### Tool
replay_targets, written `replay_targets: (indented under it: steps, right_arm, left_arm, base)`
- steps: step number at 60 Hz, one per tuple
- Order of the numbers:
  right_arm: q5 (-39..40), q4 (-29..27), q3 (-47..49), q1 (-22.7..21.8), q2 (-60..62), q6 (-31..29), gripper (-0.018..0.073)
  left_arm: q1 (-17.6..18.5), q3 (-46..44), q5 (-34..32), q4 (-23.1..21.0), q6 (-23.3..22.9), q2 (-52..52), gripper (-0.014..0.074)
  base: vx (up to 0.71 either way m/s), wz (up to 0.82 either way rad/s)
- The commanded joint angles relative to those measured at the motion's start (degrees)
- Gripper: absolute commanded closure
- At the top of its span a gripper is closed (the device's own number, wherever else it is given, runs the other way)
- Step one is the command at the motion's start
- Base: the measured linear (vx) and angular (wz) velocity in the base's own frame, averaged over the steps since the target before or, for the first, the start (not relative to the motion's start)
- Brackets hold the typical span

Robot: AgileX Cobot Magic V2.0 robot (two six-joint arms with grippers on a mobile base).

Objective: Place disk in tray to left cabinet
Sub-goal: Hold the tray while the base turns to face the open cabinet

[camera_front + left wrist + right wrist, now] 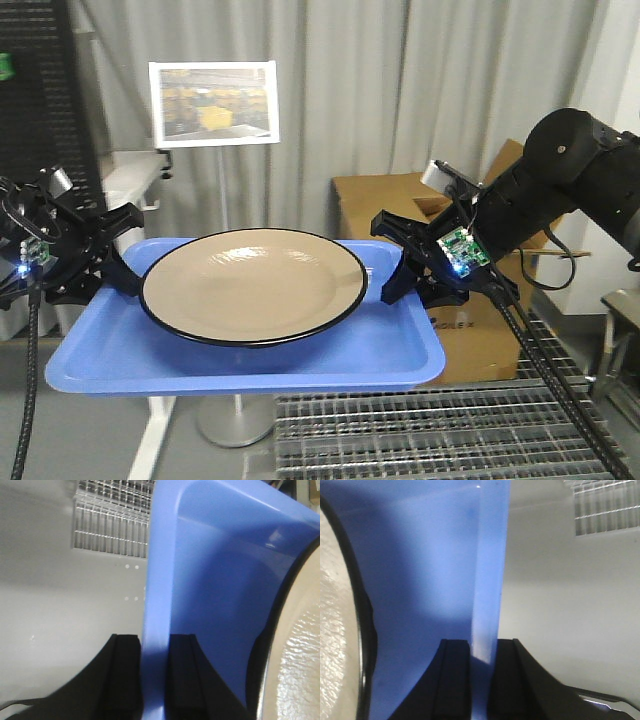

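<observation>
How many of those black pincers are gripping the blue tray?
2. The left pincer clamps the blue tray on its left rim; the right pincer clamps its right rim. No others show.

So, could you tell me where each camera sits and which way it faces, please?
Front view: on the robot, facing forward at the tray and plate; left gripper and right gripper show.
Left wrist: behind the left gripper, looking forward at the tray rim it clamps.
Right wrist: same, opposite rim.
Shared: tray and plate in all three.
</observation>
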State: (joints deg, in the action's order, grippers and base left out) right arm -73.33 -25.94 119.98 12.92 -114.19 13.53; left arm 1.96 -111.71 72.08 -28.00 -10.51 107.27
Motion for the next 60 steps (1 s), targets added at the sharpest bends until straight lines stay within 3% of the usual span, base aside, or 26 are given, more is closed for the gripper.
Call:
replay_targets:
  steps: [1,60]
  right_arm:
    - [2.24,-8.76,1.9,1.48,3.95,-0.8,0.0565]
    - [2.18,-8.76,1.9,1.48,3.95,-0.8,0.0565]
  left_arm:
    - [1.83,-2.17,-0.3,-10.14,-1.07,-3.76,0.0597]
    - [1.83,-2.17,-0.35,-10.14,-1.07,-3.76,0.0597]
  base:
    - [0.35,-0.32]
    - [0.22,-0.63]
